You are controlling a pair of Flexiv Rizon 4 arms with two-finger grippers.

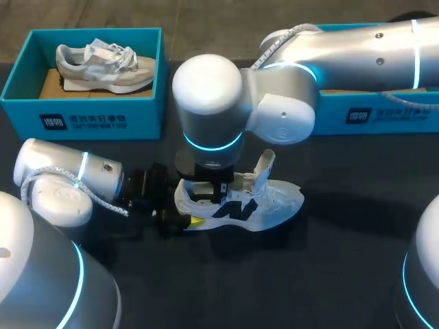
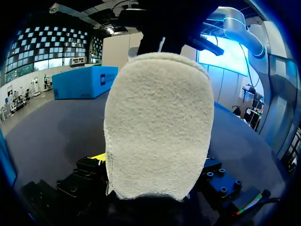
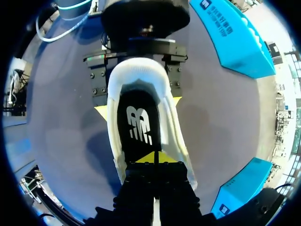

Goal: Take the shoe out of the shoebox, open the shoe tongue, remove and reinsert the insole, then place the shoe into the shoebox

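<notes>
shoe (image 1: pixel 274 202), well apart from left shoebox (image 1: pixel 89 118)

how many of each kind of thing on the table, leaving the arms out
shoes: 2
shoeboxes: 2
insole: 1
total: 5

Right arm (image 1: pixel 206 89) over shoe (image 1: pixel 278 202), heel blocked — toe free

My right pincer (image 3: pixel 155 157), tips together, rests on the black insole (image 3: pixel 138 117) inside the shoe (image 3: pixel 175 136).
</notes>
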